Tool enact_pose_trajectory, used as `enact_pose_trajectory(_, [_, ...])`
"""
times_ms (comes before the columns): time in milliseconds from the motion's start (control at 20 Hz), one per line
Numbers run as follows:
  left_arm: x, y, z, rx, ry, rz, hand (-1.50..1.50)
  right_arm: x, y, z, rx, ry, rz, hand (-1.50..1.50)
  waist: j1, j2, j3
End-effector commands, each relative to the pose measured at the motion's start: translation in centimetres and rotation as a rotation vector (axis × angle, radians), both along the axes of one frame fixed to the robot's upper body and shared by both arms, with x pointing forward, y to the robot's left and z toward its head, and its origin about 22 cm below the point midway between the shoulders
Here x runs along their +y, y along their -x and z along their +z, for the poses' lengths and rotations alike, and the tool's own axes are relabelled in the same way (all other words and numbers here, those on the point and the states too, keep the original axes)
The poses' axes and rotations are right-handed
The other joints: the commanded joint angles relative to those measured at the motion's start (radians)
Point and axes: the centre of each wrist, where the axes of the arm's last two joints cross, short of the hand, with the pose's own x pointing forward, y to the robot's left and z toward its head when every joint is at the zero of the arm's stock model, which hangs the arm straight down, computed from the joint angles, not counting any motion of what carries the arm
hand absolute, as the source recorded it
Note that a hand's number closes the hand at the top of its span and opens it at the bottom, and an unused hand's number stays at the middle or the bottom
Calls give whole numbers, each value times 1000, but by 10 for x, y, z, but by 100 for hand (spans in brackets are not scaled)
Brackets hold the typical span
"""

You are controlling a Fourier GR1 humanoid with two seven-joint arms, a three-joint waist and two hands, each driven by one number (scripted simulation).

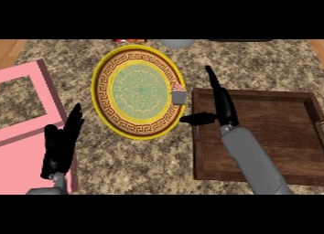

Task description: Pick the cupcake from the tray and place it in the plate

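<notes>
Sitting apparently untouched, cupcake [179,95], beside right robot hand [221,106]

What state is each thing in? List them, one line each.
cupcake: upright, on the plate's right rim.
plate: flat on the counter, otherwise bare.
tray: nothing visible inside.
right hand: open, beside the cupcake.
left hand: open, resting at lower left.
</notes>
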Motion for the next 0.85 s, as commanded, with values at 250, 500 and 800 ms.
enact_pose_trajectory(250, [-4,-9,5,5,7,-4,0,-35,11,-16,-21,-18,-95,-150,-2,1,0])
enact_pose_trajectory(500, [1,-10,-1,-13,8,-4,0,-48,-4,-9,-11,-8,-151,-150,1,2,0])
enact_pose_trajectory(800, [-12,-9,-6,12,2,9,0,-61,-5,0,-10,43,-157,-150,-2,1,0])
